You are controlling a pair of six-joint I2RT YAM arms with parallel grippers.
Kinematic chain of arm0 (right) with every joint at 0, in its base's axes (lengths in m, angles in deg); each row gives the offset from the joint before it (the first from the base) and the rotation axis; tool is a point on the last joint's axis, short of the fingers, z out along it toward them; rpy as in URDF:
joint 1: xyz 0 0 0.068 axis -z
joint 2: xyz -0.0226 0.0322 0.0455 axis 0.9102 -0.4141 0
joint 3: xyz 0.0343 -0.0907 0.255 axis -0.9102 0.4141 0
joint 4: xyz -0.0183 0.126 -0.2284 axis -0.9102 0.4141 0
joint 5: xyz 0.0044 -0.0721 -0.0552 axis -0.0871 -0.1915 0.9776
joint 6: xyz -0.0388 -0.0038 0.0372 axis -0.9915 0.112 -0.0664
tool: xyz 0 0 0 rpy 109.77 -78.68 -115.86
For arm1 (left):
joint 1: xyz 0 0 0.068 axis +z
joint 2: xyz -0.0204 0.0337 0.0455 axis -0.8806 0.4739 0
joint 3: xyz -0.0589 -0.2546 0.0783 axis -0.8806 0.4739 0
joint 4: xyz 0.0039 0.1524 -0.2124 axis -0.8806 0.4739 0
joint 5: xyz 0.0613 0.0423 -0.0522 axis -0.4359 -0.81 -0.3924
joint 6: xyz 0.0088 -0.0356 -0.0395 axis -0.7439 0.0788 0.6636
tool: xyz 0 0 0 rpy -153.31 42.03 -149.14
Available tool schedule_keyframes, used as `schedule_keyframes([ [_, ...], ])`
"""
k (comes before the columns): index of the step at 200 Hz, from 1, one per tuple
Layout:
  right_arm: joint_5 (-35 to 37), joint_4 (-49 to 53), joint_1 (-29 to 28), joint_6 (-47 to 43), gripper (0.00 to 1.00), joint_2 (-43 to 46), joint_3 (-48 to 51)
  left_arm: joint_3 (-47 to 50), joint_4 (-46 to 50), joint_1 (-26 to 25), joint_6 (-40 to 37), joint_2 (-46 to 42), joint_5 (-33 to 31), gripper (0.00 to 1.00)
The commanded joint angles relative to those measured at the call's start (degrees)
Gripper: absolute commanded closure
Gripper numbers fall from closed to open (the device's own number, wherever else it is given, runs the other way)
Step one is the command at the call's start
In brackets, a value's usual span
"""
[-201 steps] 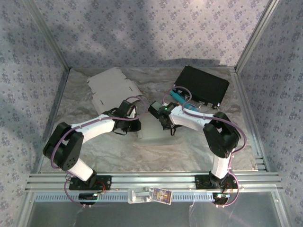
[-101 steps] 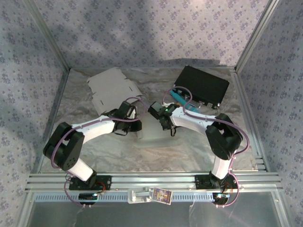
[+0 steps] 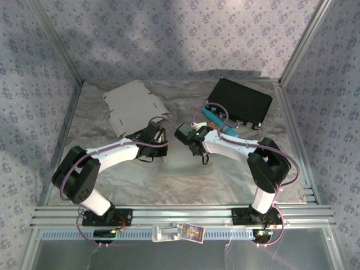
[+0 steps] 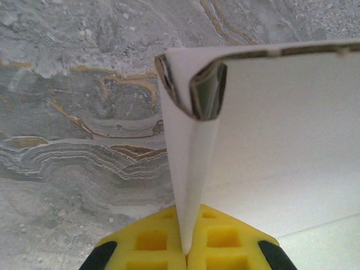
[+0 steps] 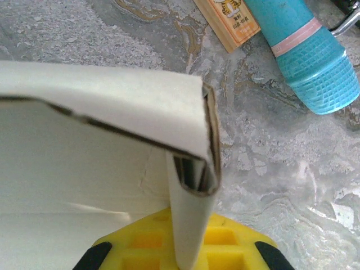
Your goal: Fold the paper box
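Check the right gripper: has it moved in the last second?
Yes. The right gripper has lifted slightly.

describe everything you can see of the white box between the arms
The box is white card with brown cut edges, half folded: its floor lies flat on the table, near the middle, and its walls stand up. The left tool and right tool are each shut on a doubled-over upright wall corner, yellow pads pinching it.
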Motion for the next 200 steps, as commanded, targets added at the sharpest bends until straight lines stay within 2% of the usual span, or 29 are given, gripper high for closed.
schedule_keyframes([
  [1, 4.7, 4.8, -1.4, 4.2, 1.00, 0.4, -0.5, -0.7, 8.4, -2.4, 4.0, -0.1, -13.1, 1.00],
  [24, 3.9, 4.0, -1.8, 6.1, 1.00, 0.9, 1.1, 0.1, 11.1, -4.8, 10.2, -0.1, -19.7, 1.00],
  [42, 2.6, 3.2, -1.7, 6.4, 1.00, 1.1, 1.2, -0.1, 13.2, -5.6, 13.3, 0.7, -22.2, 1.00],
  [69, 0.6, 1.6, -1.5, 5.8, 1.00, 1.1, 4.0, -1.6, 13.3, -6.3, 13.3, 2.4, -22.7, 1.00],
  [94, 0.0, 1.6, -1.4, 5.6, 1.00, 0.8, 4.0, -5.0, 17.4, -7.8, 13.8, 4.7, -25.7, 1.00],
  [141, -1.2, 0.8, -0.1, 4.8, 1.00, 0.8, 4.5, -6.1, 20.0, -8.0, 14.3, 6.5, -25.8, 1.00],
  [156, -1.4, 0.5, 0.0, 4.3, 1.00, 0.8, 4.5, -6.0, 19.4, -8.0, 13.8, 6.8, -24.9, 0.95],
  [200, -1.4, 0.4, 0.0, 4.2, 1.00, 0.8, 4.3, -5.6, 18.9, -8.0, 13.7, 7.7, -24.1, 0.96],
])
